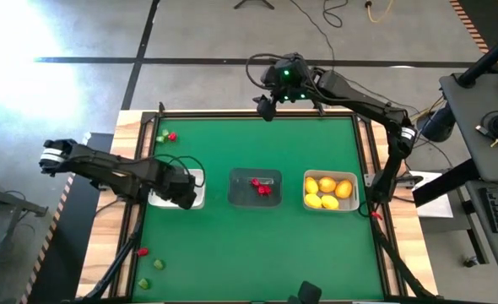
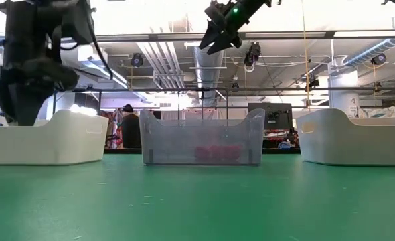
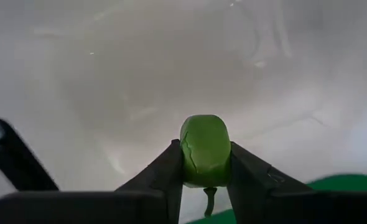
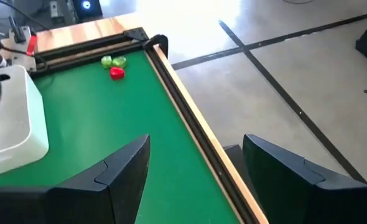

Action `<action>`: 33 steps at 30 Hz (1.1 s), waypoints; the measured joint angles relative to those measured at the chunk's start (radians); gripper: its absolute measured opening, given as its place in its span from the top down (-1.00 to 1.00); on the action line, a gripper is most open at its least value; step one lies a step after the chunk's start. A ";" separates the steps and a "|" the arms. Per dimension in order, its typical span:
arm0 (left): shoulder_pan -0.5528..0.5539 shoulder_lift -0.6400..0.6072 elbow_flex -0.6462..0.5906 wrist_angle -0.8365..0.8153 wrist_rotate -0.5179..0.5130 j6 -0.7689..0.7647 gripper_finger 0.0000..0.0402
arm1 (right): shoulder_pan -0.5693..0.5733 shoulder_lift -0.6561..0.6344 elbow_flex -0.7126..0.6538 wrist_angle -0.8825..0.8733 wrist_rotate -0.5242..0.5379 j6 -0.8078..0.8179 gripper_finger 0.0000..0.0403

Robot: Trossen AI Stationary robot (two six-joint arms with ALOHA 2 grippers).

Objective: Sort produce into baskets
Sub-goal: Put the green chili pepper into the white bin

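- The left claw [image 1: 184,192] sits at the left of the high view, over the white basket [image 1: 197,179], and is clamped on a small green piece [image 3: 204,151]. The left wrist view shows that piece pinched between both dark fingers [image 3: 165,171], with the pale floor of the basket filling the frame behind it.
- The right claw [image 1: 267,106] waits at the upper middle of the high view, above the far edge of the green surface [image 1: 257,245]. Its fingers stand wide apart with nothing between them.
- In the middle of the high view, the dark transparent basket [image 1: 255,189] holds red pieces [image 1: 261,187]. To its right, the pale basket [image 1: 330,192] holds yellow and orange fruits [image 1: 328,192].
- Loose produce is left at two corners. A red bit and two green bits [image 1: 166,136] lie at the upper left of the surface, and a red bit [image 1: 143,251] with two green bits [image 1: 159,264] lies at the lower left.
- The step in hand looks like dropping the green piece into the white basket.
- Next, the left claw needs to open so the piece falls inside the rim. It should then lift clear and go for another green bit, probably at the lower left.
- The red bits would belong in the middle basket.
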 joint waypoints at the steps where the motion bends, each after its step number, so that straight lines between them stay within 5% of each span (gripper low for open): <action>1: 0.000 0.005 -0.008 0.013 0.000 0.000 0.56 | 0.000 0.000 0.000 0.004 0.002 0.011 -0.24; 12: 0.005 0.022 -0.045 0.028 -0.021 0.087 0.32 | 0.000 0.005 0.000 0.046 0.020 0.159 -0.27; 19: 0.143 -0.006 0.118 -0.024 -0.106 0.351 0.11 | 0.000 0.004 0.070 0.054 0.024 0.234 -0.34; 23: 0.370 -0.006 0.238 -0.092 -0.174 0.600 0.12 | 0.000 0.004 0.123 0.035 0.023 0.254 -0.33; 29: 0.923 0.051 0.329 0.044 -0.188 0.953 0.17 | 0.011 0.003 0.182 -0.050 0.023 0.255 -0.29; 33: 1.183 0.175 0.386 0.096 -0.034 1.103 0.18 | 0.033 0.002 0.201 -0.170 0.023 0.253 -0.28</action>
